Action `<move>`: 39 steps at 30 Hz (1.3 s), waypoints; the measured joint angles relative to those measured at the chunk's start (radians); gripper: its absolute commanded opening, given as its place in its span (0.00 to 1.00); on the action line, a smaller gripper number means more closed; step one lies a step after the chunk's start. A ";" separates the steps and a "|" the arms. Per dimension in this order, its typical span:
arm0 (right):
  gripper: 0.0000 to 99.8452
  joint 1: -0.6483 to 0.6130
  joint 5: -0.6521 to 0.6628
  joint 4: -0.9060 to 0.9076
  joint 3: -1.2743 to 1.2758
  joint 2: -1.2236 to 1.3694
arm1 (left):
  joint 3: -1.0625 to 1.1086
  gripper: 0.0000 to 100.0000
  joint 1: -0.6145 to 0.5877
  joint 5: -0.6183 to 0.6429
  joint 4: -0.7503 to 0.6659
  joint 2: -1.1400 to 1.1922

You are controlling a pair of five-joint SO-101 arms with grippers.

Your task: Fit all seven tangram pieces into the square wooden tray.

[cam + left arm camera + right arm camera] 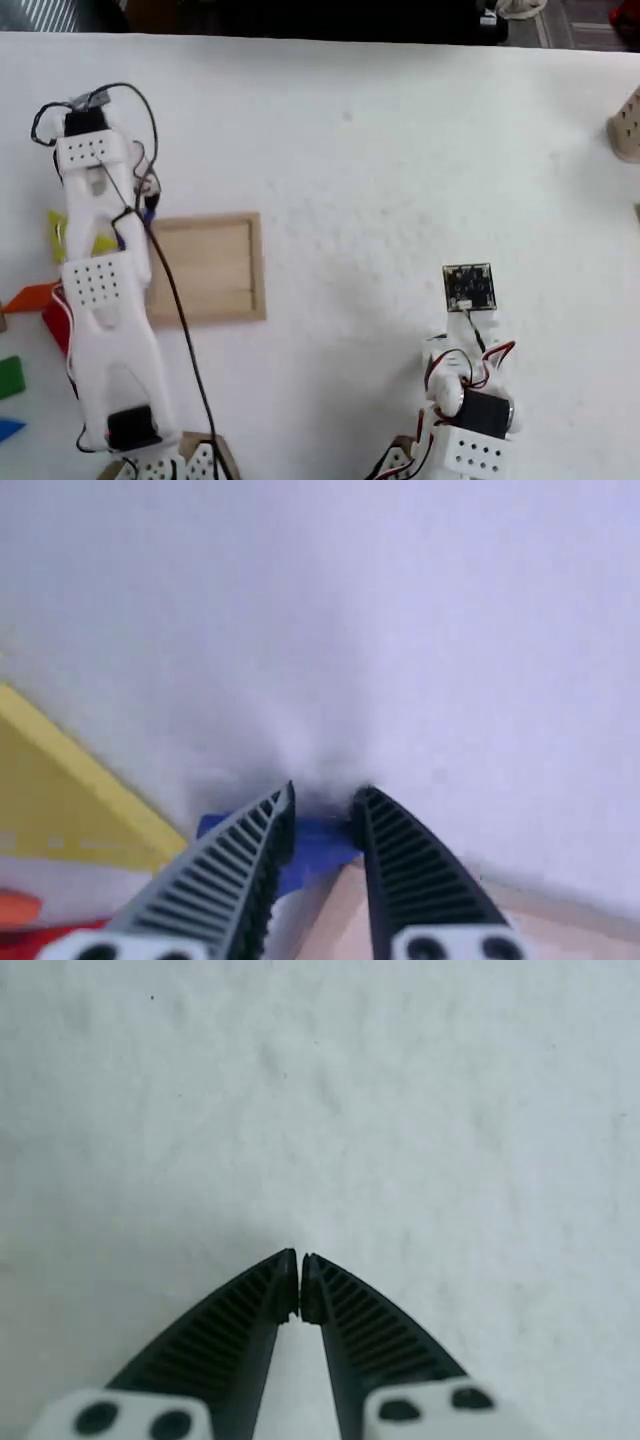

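Left wrist view: blue piece [318, 852] is clamped in left gripper [326, 798], just beside tray [212, 266] edge. It should be kept level and squared to a corner before release. Right gripper [300, 1285] is closed, empty.

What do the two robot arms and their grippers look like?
Both are white plastic shells with grids of small holes and black motors. The left arm carries a long black cable; the right arm shows red and black wires. The left gripper and right gripper have dark ribbed, tapered fingers.
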 measured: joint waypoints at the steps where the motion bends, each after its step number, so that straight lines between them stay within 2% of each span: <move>1: 0.02 0.000 0.000 0.000 0.000 0.000 | 0.083 0.15 0.008 0.000 0.000 -0.060; 5: 0.02 0.000 0.000 0.000 0.000 0.000 | 0.393 0.16 0.046 -0.005 -0.005 -0.322; 9: 0.02 0.000 0.000 0.000 0.000 0.000 | 0.631 0.16 0.038 -0.009 -0.127 -0.534; 14: 0.02 0.000 0.000 0.000 0.000 0.000 | 0.850 0.17 0.025 -0.161 -0.290 -0.618; 18: 0.02 0.000 0.000 0.000 0.000 0.000 | 0.965 0.26 -0.003 -0.241 -0.385 -0.621; 21: 0.02 0.000 0.000 0.000 0.000 0.000 | 0.984 0.33 -0.028 -0.258 -0.413 -0.621; 23: 0.02 0.000 0.000 0.000 0.000 0.000 | 0.984 0.34 -0.043 -0.290 -0.416 -0.626; 31: 0.02 0.000 0.000 0.000 0.000 0.000 | 0.968 0.32 -0.055 -0.721 -0.477 -0.628; 39: 0.02 0.000 0.000 0.000 0.000 0.000 | 0.876 0.28 -0.101 -0.964 -0.493 -0.491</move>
